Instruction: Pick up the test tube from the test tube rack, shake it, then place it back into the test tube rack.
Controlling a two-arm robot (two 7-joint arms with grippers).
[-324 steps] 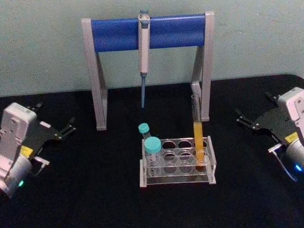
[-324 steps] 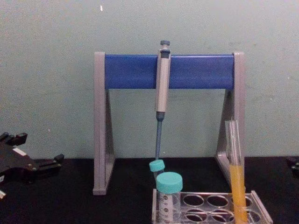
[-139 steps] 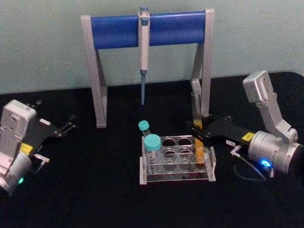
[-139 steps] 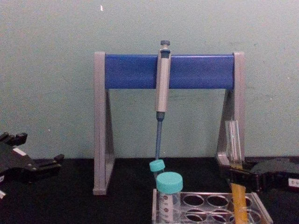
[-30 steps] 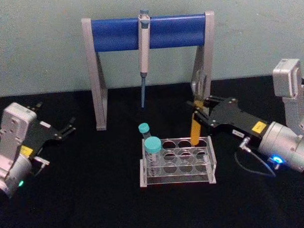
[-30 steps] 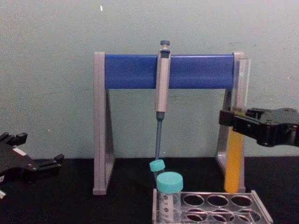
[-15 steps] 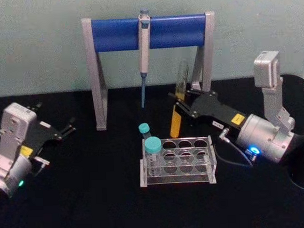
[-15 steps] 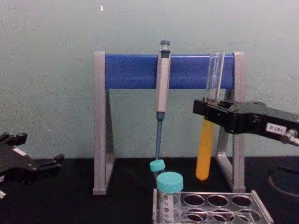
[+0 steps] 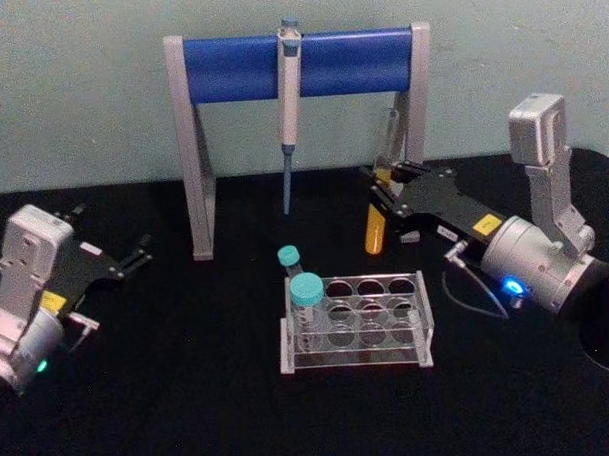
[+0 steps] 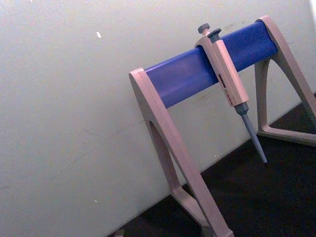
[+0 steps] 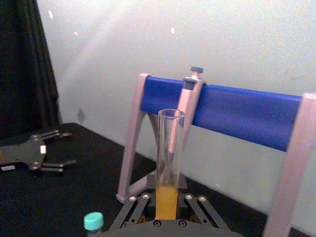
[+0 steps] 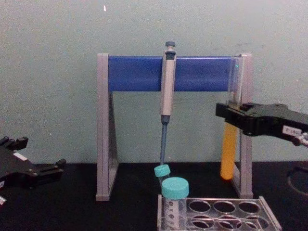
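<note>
Test tube mouth up, seemingly near-vertical, in right gripper.

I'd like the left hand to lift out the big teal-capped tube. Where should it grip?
Probably the clear wall just under the cap of the big tube, above the rack top, coming from the robot's left: it stands upright in the front left hole, and a smaller tube stands close behind.
</note>
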